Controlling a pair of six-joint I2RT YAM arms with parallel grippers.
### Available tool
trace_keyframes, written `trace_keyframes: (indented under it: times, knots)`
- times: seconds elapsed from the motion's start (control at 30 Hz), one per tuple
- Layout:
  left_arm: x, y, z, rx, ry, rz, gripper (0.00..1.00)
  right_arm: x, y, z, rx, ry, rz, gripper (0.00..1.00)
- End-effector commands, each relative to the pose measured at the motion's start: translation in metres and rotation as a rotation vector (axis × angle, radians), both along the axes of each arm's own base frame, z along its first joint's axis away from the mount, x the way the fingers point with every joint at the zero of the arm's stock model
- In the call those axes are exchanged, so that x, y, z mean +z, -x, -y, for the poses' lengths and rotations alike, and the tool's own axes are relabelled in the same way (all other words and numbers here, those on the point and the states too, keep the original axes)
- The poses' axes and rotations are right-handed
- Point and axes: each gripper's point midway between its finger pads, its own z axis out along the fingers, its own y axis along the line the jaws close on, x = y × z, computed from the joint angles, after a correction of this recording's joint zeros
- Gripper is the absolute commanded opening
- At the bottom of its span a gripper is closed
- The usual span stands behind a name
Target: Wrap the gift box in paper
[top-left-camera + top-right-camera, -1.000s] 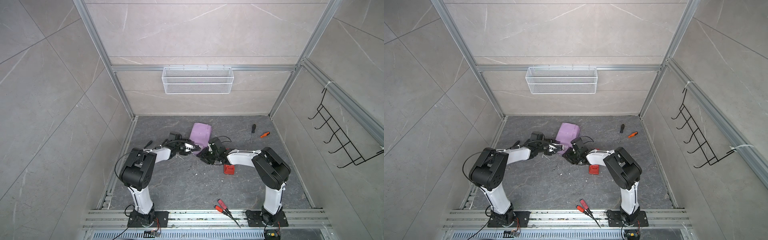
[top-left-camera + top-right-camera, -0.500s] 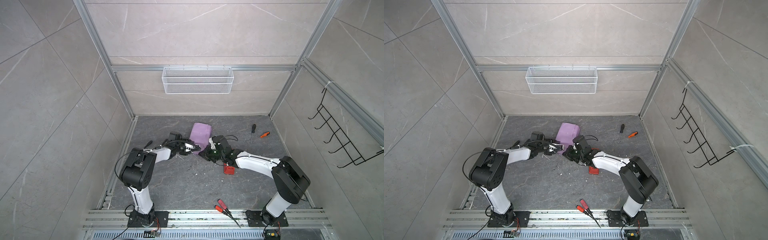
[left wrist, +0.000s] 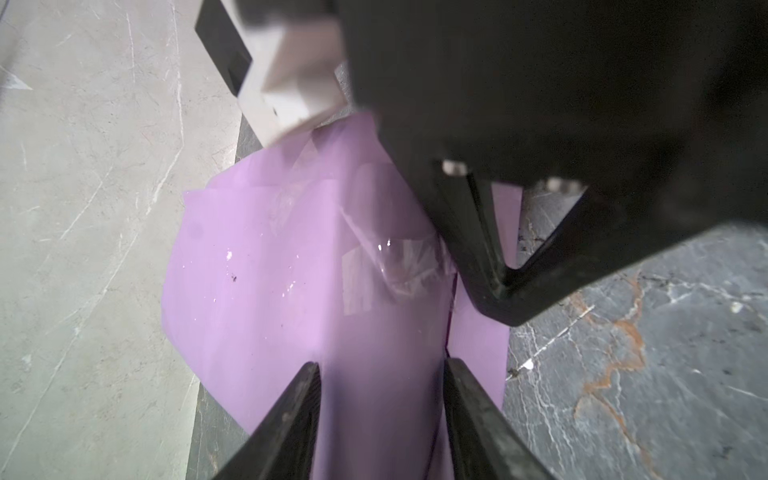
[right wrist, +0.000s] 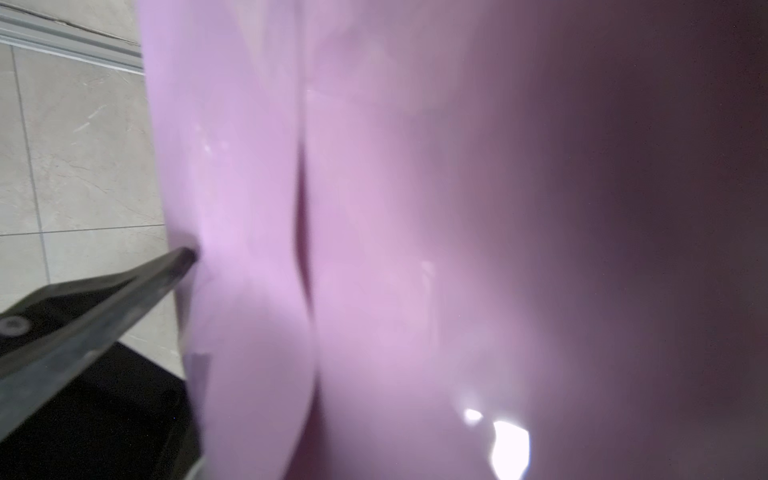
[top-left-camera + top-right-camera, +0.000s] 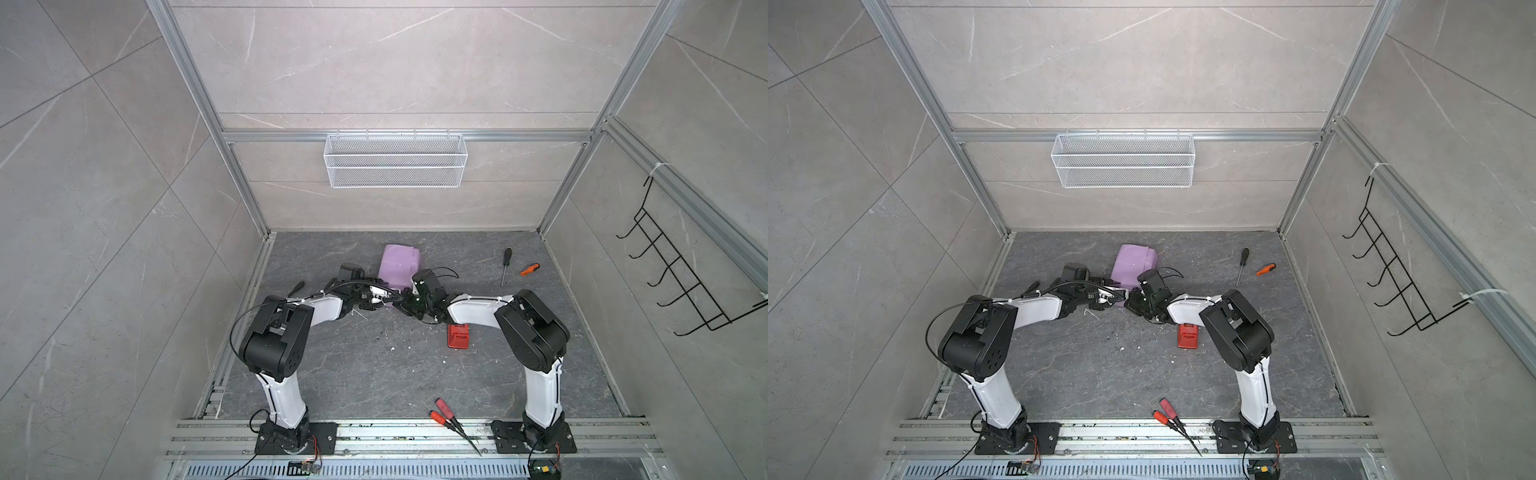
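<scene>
While the lilac paper (image 5: 400, 266) (image 5: 1133, 266) sits bundled just below mid-frame in both top views, the left gripper (image 3: 380, 370) straddles 1 fold — grip unclear — and the right gripper (image 3: 494, 282) presses shut against it.

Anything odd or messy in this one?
Yes. The tape on the paper is crumpled and wrinkled instead of lying flat, and small white scraps litter the floor in front of it.
</scene>
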Motion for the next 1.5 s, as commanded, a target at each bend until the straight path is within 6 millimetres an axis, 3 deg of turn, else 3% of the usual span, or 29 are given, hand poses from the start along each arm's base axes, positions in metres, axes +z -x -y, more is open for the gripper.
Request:
trace_keyframes:
  times: [0.0,0.17,0.3,0.37,0.6,0.8,0.9,1.03,1.17,1.23,1.37,1.47]
  knots:
    - [-0.048,0.033,-0.007,0.006,-0.065,-0.204,0.50,-0.008,-0.014,0.010,-0.044,0.062,0.048,0.00]
    - [-0.049,0.034,-0.006,0.003,-0.064,-0.208,0.51,-0.021,-0.014,0.013,-0.043,0.081,0.049,0.00]
    - [-0.049,0.033,-0.006,0.004,-0.065,-0.205,0.50,-0.025,-0.002,0.020,-0.034,0.086,0.043,0.00]
    - [-0.049,0.033,-0.006,0.005,-0.066,-0.205,0.50,-0.017,0.005,0.021,-0.020,0.062,0.053,0.00]
    - [-0.050,0.033,-0.006,0.006,-0.068,-0.207,0.50,0.046,0.022,0.012,0.069,-0.063,0.123,0.00]
    - [-0.050,0.033,-0.006,0.004,-0.066,-0.208,0.50,0.075,0.002,-0.001,0.085,-0.118,0.159,0.00]
    - [-0.049,0.032,-0.006,0.005,-0.065,-0.205,0.50,0.073,-0.016,-0.005,0.077,-0.120,0.153,0.00]
    - [-0.048,0.031,-0.006,0.006,-0.065,-0.201,0.51,0.049,-0.034,-0.004,0.058,-0.108,0.101,0.00]
    - [-0.046,0.032,-0.005,0.004,-0.058,-0.197,0.51,0.017,-0.038,0.005,0.035,-0.058,0.029,0.00]
    - [-0.040,0.028,-0.004,0.018,-0.042,-0.196,0.53,0.016,-0.037,0.006,0.035,-0.068,0.014,0.00]
    - [-0.009,0.014,-0.003,0.088,0.019,-0.235,0.67,0.053,-0.041,0.012,0.046,-0.059,0.058,0.00]
    - [0.022,0.008,-0.007,0.151,0.059,-0.313,0.74,0.088,-0.049,0.029,0.048,-0.020,0.097,0.14]
